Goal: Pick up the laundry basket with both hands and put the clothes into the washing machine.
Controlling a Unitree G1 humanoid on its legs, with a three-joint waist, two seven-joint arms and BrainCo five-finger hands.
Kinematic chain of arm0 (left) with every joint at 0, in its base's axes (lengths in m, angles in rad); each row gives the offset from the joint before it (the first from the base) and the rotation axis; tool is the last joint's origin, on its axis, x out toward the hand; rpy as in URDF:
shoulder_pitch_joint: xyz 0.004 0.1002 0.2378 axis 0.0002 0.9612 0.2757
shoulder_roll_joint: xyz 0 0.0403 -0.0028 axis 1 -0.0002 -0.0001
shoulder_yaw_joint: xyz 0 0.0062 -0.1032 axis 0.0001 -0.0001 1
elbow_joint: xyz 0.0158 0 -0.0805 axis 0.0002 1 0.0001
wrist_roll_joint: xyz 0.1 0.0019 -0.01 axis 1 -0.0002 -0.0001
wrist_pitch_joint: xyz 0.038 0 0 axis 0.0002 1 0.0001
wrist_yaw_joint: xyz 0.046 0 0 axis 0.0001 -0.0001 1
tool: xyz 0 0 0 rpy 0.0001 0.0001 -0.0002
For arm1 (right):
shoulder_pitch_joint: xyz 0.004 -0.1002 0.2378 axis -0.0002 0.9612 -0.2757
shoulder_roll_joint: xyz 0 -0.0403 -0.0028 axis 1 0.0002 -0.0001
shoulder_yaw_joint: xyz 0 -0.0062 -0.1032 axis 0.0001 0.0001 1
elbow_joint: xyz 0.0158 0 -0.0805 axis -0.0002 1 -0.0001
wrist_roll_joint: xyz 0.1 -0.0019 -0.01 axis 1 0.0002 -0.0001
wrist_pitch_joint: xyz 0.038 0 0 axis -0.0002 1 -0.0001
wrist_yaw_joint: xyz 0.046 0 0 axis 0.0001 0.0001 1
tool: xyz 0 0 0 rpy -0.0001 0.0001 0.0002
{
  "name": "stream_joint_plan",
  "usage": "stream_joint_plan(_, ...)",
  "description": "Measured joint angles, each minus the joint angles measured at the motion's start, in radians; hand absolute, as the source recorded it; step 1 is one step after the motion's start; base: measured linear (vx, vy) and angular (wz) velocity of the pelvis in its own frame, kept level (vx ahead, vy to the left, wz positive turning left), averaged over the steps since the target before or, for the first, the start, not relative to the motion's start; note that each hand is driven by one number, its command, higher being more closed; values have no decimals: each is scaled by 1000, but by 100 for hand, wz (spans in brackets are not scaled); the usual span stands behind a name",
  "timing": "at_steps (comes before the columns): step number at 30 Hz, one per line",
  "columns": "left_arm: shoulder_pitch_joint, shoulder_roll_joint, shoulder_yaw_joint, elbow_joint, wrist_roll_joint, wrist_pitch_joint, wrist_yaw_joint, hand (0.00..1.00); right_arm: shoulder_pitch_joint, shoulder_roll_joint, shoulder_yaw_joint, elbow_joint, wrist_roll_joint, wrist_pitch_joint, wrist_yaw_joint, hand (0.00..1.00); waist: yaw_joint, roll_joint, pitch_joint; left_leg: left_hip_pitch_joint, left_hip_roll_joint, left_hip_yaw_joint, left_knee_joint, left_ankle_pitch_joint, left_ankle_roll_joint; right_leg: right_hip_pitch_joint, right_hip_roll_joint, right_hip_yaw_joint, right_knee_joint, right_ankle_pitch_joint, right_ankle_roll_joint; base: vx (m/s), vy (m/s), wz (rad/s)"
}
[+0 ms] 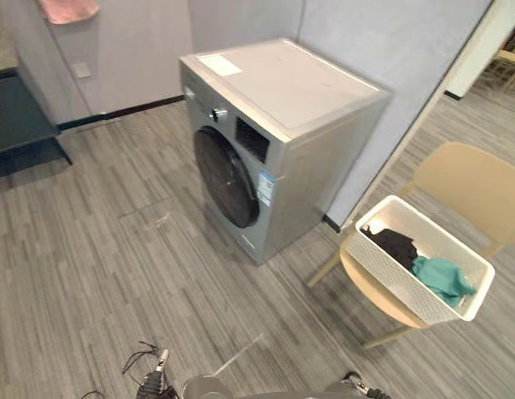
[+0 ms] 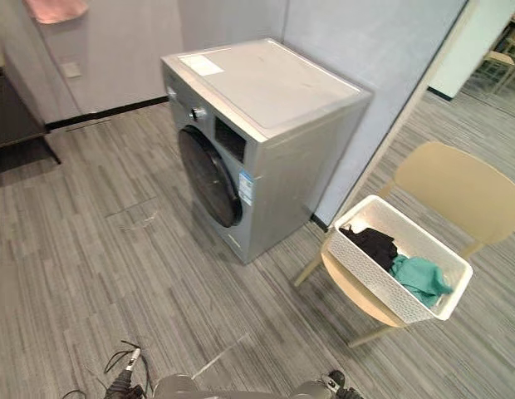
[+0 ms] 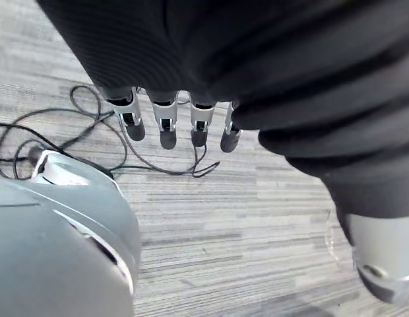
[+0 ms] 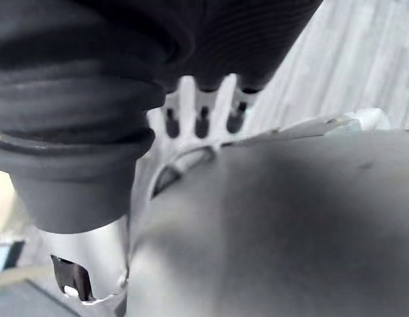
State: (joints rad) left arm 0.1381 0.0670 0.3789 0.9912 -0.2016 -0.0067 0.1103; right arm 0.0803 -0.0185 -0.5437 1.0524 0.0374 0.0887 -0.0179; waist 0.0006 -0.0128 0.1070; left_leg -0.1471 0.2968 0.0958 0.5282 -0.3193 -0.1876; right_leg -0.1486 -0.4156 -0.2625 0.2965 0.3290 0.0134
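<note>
A silver washing machine [image 1: 274, 125] stands mid-floor against a grey partition, its round dark door [image 1: 226, 176] shut. To its right a white laundry basket [image 1: 390, 278] rests on a beige chair [image 1: 478, 187]. Inside the basket lie a black garment [image 1: 394, 243] and a teal one [image 1: 443, 278]. My left hand [image 3: 165, 125] hangs over the grey plank floor with straight fingers, holding nothing. My right hand [image 4: 203, 115] hangs beside my body, its fingers straight and empty. Both hands are far from the basket.
A dark low table [image 1: 17, 116] stands at the far left by the wall. A pink cloth [image 1: 68, 8] hangs on the wall above it. Open grey floor [image 1: 116, 266] lies between me, the machine and the chair. The partition [image 1: 390, 50] ends to the left of the chair.
</note>
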Motion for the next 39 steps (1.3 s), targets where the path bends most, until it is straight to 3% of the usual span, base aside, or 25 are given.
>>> stream_joint_plan(1,0,0,-5,-2,19,0,-1,0,5,13,1,-22,1,1,-3,0,5,-6,-3,5,-24,-31,-43,25,9,-6,32,105,79,-80,-17,27,99,102)
stream_joint_plan(3,3,-7,-1,-2,23,4,-1,0,16,33,15,-67,12,-3,0,0,11,-16,-6,30,-50,-57,-94,51,13,-60,41,210,207,-98,-19,69,5,58)
stream_joint_plan(4,6,-11,9,0,33,12,0,0,11,53,25,-98,35,-14,2,0,10,-11,-3,56,-33,-69,-121,54,8,-118,94,254,352,-292,73,106,-150,25)
stream_joint_plan(5,3,-10,25,1,46,16,1,0,-9,70,49,-123,38,-21,4,0,17,-23,-4,70,-22,-65,-163,55,3,-171,188,240,432,-436,67,84,-208,16)
stream_joint_plan(7,-9,-3,29,1,48,21,-2,0,-19,101,52,-150,55,-38,5,0,14,-67,-18,74,-36,-61,-220,63,-24,-180,310,205,292,-563,81,87,-226,39)
stream_joint_plan(8,-53,-44,45,15,48,28,-3,0,-13,91,50,-166,74,-44,3,0,-5,-30,0,42,-18,-80,-89,34,-40,-123,314,130,241,-587,49,237,-148,105)
stream_joint_plan(10,-74,-74,41,3,55,27,-17,0,31,67,52,-178,80,-43,2,0,-17,1,3,42,-123,-56,59,41,23,-45,283,69,260,-571,48,348,-92,132)
stream_joint_plan(11,-88,-87,28,-5,55,23,-24,0,57,72,64,-202,92,-44,6,0,-40,5,-1,79,-144,-65,-1,59,80,-120,260,88,444,-576,-6,245,-148,148)
stream_joint_plan(12,-93,-106,20,-7,55,17,-26,0,68,71,51,-207,107,-45,6,0,-51,11,-31,110,-146,-119,-49,29,64,-131,310,132,371,-624,-27,204,-221,181)
stream_joint_plan(14,-118,-136,17,-30,54,22,-43,0,82,58,55,-204,109,-48,4,0,-63,43,-38,56,-138,-188,125,-43,54,-108,323,103,295,-612,6,241,-146,108)
stream_joint_plan(16,-94,-147,13,-49,42,27,-52,0,64,54,41,-195,112,-45,3,0,-71,68,-43,-18,-154,-237,305,61,-69,-57,317,76,316,-654,15,232,-68,41)
stream_joint_plan(17,-89,-154,17,-54,36,27,-51,0,64,53,41,-195,112,-43,3,0,-74,70,-39,-54,-160,-236,379,130,-69,-40,319,76,310,-660,16,123,-112,8)
stream_joint_plan(19,-36,-156,36,-84,32,30,-43,0,71,51,46,-195,110,-38,0,0,-38,78,-27,-125,-124,-177,562,466,-69,58,345,133,230,-654,3,112,-39,-70)
stream_joint_plan(20,-14,-145,43,-97,26,29,-40,0,66,56,53,-194,110,-38,-2,0,-22,86,-28,-139,-92,-132,613,502,-56,101,346,157,188,-649,-6,198,66,-94)
stream_joint_plan(21,-9,-143,43,-98,21,29,-39,0,65,57,55,-195,111,-38,-6,0,-27,85,-28,-168,-68,-85,633,462,7,118,345,168,163,-645,-4,206,60,-58)
stream_joint_plan(23,-10,-138,44,-105,15,23,-36,0,64,56,76,-202,111,-36,-22,0,-27,82,-29,-226,6,12,554,336,61,143,343,191,91,-612,11,241,64,-36)
stream_joint_plan(28,1,-134,64,-107,7,21,7,0,59,55,153,-267,109,-42,-43,0,-13,51,-30,-118,108,17,-39,293,106,153,296,318,50,-592,57,293,254,-76)
stream_joint_plan(30,2,-135,64,-98,6,18,28,0,56,45,160,-274,108,-44,-45,0,-12,49,-34,-80,115,-65,-161,319,88,157,242,367,48,-603,127,276,487,-72)
stream_joint_plan(31,1,-139,64,-87,6,18,30,0,58,35,158,-274,108,-44,-45,0,-12,62,-44,-81,116,-72,-173,401,51,158,223,379,38,-612,164,258,637,-41)
stream_joint_plan(32,-3,-147,59,-67,7,19,32,0,60,23,154,-260,107,-42,-46,0,-15,78,-65,-83,113,-59,-155,358,-79,166,198,390,13,-614,212,253,657,-22)
stream_joint_plan(33,-11,-143,58,-60,8,18,35,0,61,24,150,-248,106,-41,-46,0,-20,74,-76,-83,87,-54,-143,289,-77,169,167,393,6,-603,233,229,674,8)
stream_joint_plan(34,-33,-109,47,-48,12,17,43,0,66,57,147,-231,107,-37,-47,0,-24,17,-75,-88,33,-25,-113,250,-67,180,103,405,-18,-545,244,161,593,5)
stream_joint_plan(35,-35,-86,37,-40,14,17,45,0,66,92,152,-223,107,-35,-45,0,-19,-2,-76,-85,6,0,-95,243,-53,180,81,410,-48,-434,244,133,570,-8)
stream_joint_plan(38,-30,-75,-6,-36,27,16,44,0,49,93,176,-260,107,-37,-45,0,-20,0,-78,-46,-21,63,-109,211,6,154,60,411,-88,-160,217,76,552,-33)
stream_joint_plan(39,-30,-67,-29,-34,33,16,44,0,46,93,197,-278,107,-37,-45,0,-21,-3,-80,-42,-27,78,-113,204,17,140,55,409,-90,-121,198,3,438,-37)
